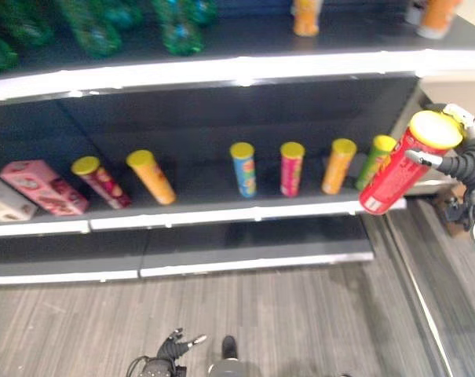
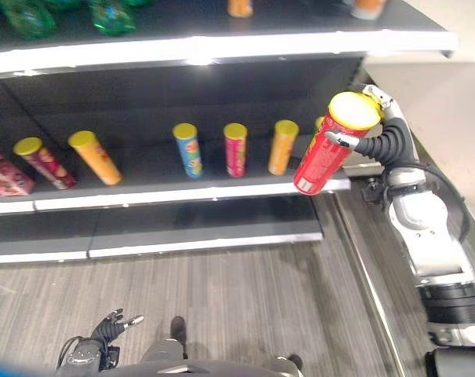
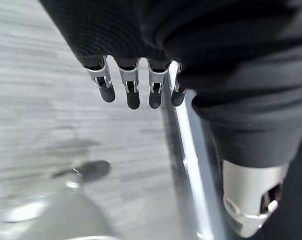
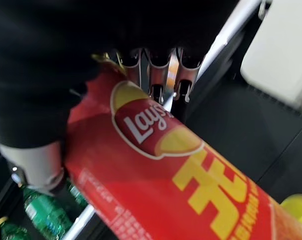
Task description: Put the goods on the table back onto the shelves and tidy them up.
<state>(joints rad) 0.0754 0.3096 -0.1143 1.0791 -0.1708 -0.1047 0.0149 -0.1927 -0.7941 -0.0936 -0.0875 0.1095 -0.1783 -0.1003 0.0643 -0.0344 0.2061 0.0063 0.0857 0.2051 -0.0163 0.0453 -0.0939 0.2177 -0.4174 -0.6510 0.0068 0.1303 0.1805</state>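
Observation:
A red chip can with a yellow lid is held tilted in the air at the right end of the middle shelf, its base over the shelf's front edge. My right hand is shut on the can near its lid. In the right wrist view the fingers curl over the red can. My left hand hangs low over the floor with relaxed fingers and holds nothing.
Several yellow-lidded cans stand on the middle shelf: a maroon one and an orange one lean, then blue, pink, orange and green. A pink box lies at the left. Green bottles line the top shelf.

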